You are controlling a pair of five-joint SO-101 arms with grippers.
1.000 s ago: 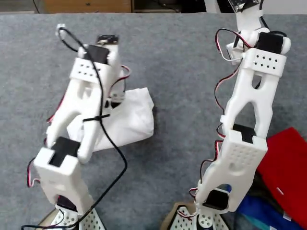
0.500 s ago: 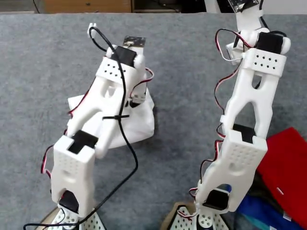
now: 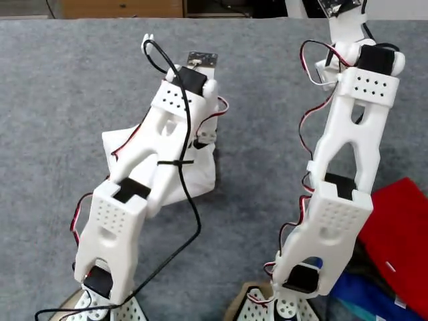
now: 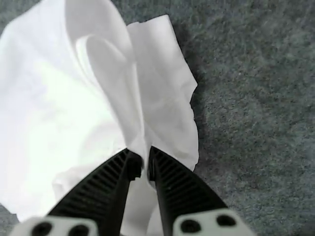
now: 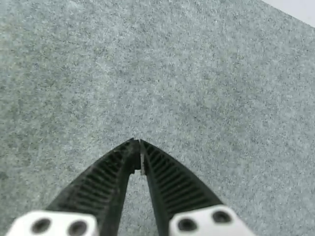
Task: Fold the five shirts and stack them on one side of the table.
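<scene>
The tabletop (image 3: 267,100) is grey, fuzzy felt. A soft white shirt (image 3: 199,175), creased into loose folds, lies crumpled left of centre, largely hidden under the left arm (image 3: 154,154). At the near right, a smooth red shirt (image 3: 401,227) and blue cloth (image 3: 361,294) are cut off by the edge. The ribbed black left end effector (image 4: 142,166) pinches 1 raised fold of the white shirt. The right end effector (image 5: 138,158) has its tips together over bare felt, far right.

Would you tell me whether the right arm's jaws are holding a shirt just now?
No, the right arm's jaws meet with nothing between them, above the grey table.
</scene>
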